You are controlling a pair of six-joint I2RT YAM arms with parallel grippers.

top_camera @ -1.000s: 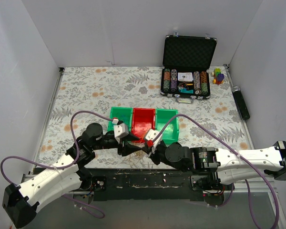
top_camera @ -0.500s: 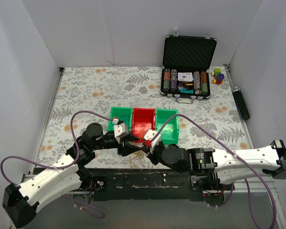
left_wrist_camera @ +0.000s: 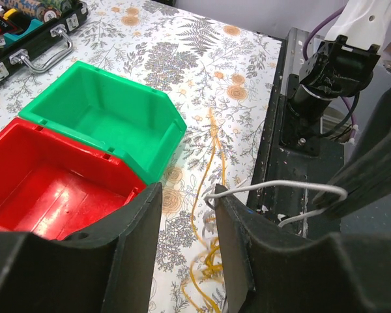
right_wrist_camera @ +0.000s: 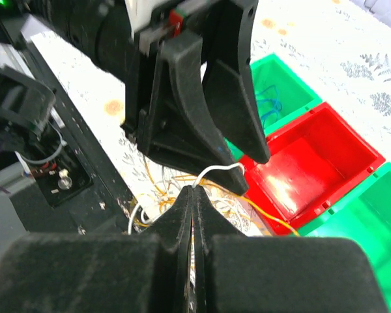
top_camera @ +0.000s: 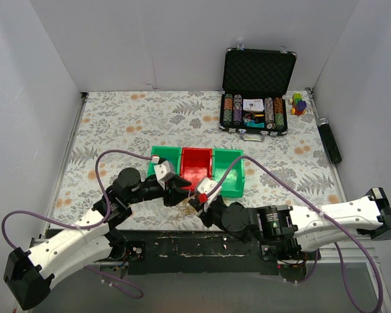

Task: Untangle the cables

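The cables (top_camera: 189, 207) lie as a small yellow-orange and white tangle on the table's near edge, between my two grippers. In the left wrist view, my left gripper (left_wrist_camera: 188, 193) is open above the yellow loops (left_wrist_camera: 205, 251). A white cable (left_wrist_camera: 293, 185) hooks round the tip of its right finger (left_wrist_camera: 238, 248). My right gripper (right_wrist_camera: 193, 190) is shut on that white cable (right_wrist_camera: 216, 169), which arches up to the left gripper's finger. Thin teal-blue cable (right_wrist_camera: 271, 98) lies in a green bin. In the top view the left gripper (top_camera: 180, 190) and right gripper (top_camera: 197, 199) nearly touch.
A green bin (top_camera: 164, 158), a red bin (top_camera: 197, 163) and a second green bin (top_camera: 232, 173) stand in a row just beyond the grippers. An open poker chip case (top_camera: 254, 111), coloured blocks (top_camera: 298, 103) and a black tool (top_camera: 329, 140) sit at the far right. The black mounting rail (top_camera: 202, 244) borders the near edge.
The left gripper has lifted and moved a little away from the near edge, its jaws narrower. The right arm has risen a little, still pinching the white cable.
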